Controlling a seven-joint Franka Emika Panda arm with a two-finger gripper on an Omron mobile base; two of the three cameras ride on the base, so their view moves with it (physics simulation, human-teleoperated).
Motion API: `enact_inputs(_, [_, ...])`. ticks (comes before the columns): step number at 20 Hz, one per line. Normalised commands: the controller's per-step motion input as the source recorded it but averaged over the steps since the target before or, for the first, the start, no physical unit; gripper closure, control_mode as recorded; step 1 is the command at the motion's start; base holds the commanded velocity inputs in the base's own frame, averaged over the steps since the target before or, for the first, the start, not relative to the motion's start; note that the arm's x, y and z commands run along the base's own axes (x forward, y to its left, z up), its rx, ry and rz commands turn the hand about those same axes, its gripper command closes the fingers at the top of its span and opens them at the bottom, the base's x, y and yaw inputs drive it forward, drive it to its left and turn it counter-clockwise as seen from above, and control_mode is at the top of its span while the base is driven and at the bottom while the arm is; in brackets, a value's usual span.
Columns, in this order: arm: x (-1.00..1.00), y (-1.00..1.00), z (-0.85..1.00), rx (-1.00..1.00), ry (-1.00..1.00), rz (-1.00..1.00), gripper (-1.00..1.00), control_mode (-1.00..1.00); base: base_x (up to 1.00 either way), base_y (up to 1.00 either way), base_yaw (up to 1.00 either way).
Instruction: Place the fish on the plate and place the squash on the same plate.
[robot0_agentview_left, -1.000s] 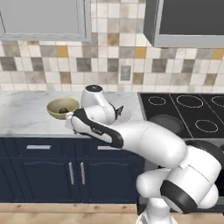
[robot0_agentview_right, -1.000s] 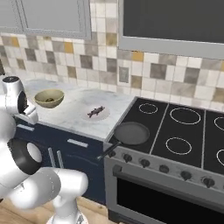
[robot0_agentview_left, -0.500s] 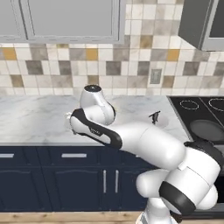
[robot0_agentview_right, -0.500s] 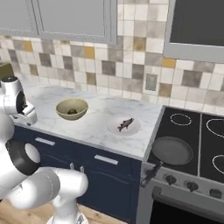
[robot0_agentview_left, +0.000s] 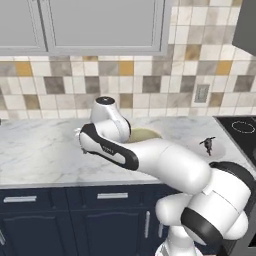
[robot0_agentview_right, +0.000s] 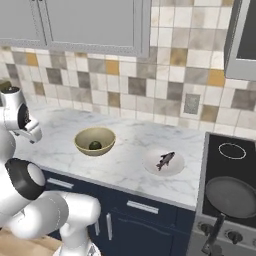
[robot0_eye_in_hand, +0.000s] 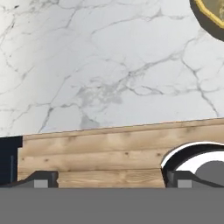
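Observation:
The small dark fish (robot0_agentview_right: 165, 160) lies on the round white plate (robot0_agentview_right: 175, 167), on the marble counter just left of the stove. From the left base view the fish (robot0_agentview_left: 207, 144) and the plate (robot0_agentview_left: 220, 150) sit at the far right. A dark green rounded squash (robot0_agentview_right: 94, 145) rests inside the tan bowl (robot0_agentview_right: 95, 140), left of the plate. My gripper (robot0_eye_in_hand: 109, 180) is open and empty, looking down over the counter's front edge, well left of the bowl (robot0_eye_in_hand: 211, 15). Its hand (robot0_agentview_right: 31, 131) hangs at the far left.
A dark frying pan (robot0_agentview_right: 232, 196) sits on the black stove (robot0_agentview_right: 231, 152) right of the plate. The arm's white links (robot0_agentview_left: 150, 155) cross in front of the bowl (robot0_agentview_left: 145, 134) in the left base view. Wall cabinets hang above the tiled backsplash.
The base has driven left, so counter, bowl, plate and stove have slid right in both base views. The fish stays on the plate. The gripper stays open.

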Motion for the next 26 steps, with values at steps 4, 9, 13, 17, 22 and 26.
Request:
enact_inputs(4, [0.00, 0.00, 0.00, 0.00, 0.00, 0.00, -1.00, 1.00, 0.45, 0.25, -0.14])
enact_inputs(9, [0.00, 0.00, 0.00, 0.00, 0.00, 0.00, -1.00, 1.00, 0.60, 0.04, 0.00])
enact_inputs(13, [0.00, 0.00, 0.00, 0.00, 0.00, 0.00, -1.00, 1.00, 0.29, 0.03, 0.00])
enact_inputs(17, [0.00, 0.00, 0.00, 0.00, 0.00, 0.00, -1.00, 1.00, 0.14, 0.00, 0.00])
enact_inputs(22, [0.20, -0.03, 0.00, 0.00, 0.01, 0.00, -1.00, -1.00, 0.00, 0.00, 0.00])
enact_inputs(26, [0.38, -0.27, 0.01, 0.00, 0.05, 0.00, -1.00, -1.00, 0.00, 0.00, 0.00])
